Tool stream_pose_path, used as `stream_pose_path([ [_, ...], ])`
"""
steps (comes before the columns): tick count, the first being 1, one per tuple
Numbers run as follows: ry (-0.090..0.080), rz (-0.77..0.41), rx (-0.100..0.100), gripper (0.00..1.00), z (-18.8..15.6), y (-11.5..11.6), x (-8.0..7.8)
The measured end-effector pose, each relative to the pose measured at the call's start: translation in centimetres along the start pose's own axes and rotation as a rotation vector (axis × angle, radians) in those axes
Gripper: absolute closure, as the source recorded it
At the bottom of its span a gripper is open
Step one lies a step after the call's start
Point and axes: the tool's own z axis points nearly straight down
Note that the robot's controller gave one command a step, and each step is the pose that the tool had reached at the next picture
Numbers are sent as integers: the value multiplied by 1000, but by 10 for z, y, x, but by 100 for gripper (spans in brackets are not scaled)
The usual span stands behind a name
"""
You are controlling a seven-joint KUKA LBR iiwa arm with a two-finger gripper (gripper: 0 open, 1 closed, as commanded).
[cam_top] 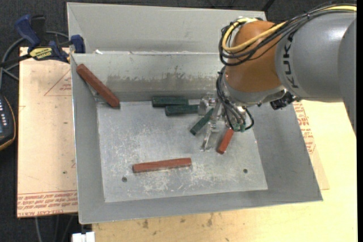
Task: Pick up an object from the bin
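- Two pieces lie right at the tool (216,128): a small red block (225,142) just beside it on the front-right, and a tilted green bar (201,122) just to its left.
- Tool state: can't tell if it's spread or pressed together. I see nothing pinched.
- My call: the red block is the cleaner pick, being short and clear of the others. Centre over it, straddle the narrow side, go down to the floor, close, lift straight.
- Risk: the green bar is close, so a wide spread could clip it.
- Further left of the tool: dark green blocks (172,105) side by side near the back wall.
- Front-left, well apart: a long brown bar (161,165) lying flat. Far left: another brown bar (97,86) leaning on the side wall.
- Bin (170,187) floor: flat, scuffed metal, probably slick, so the block may skate if nudged. Plenty of open floor in front of the tool.
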Motion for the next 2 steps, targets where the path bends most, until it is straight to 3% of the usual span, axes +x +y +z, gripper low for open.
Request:
stream_pose_path([
  [1, -4, 45, -1, 0, 68, -22, -40],
  [2, -7, 43, -1, 100, 63, -21, -41],
])
